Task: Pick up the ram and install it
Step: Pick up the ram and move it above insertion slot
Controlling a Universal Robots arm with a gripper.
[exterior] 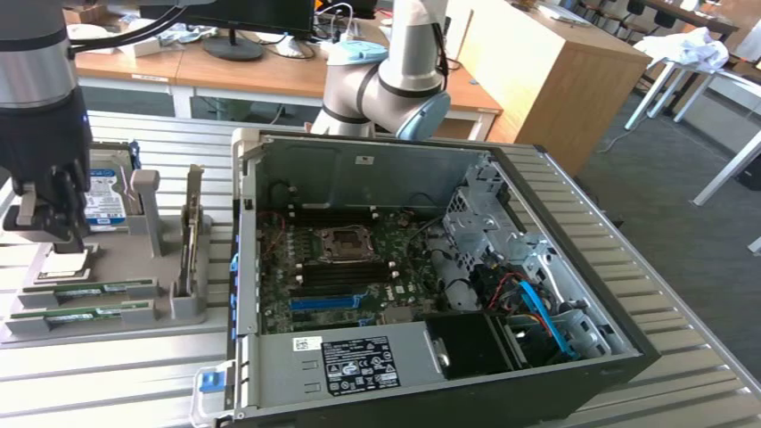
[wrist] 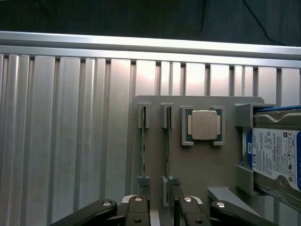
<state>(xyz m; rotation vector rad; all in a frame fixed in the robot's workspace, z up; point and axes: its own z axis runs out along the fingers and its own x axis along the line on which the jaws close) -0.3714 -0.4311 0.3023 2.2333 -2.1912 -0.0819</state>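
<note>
Gripper (wrist: pixel 162 213) open above tray (wrist: pixel 197 169); best to centre jaws on inner ram (wrist: pixel 168 146), clear of edge ram (wrist: pixel 143 146), descend square

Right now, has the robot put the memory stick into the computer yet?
Not yet. Nothing looks done: both ram sticks sit in their grey holder. In hand: the open tool hangs over them, holding nothing. Left: picking one up and fitting it into the motherboard inside the open computer.
</note>
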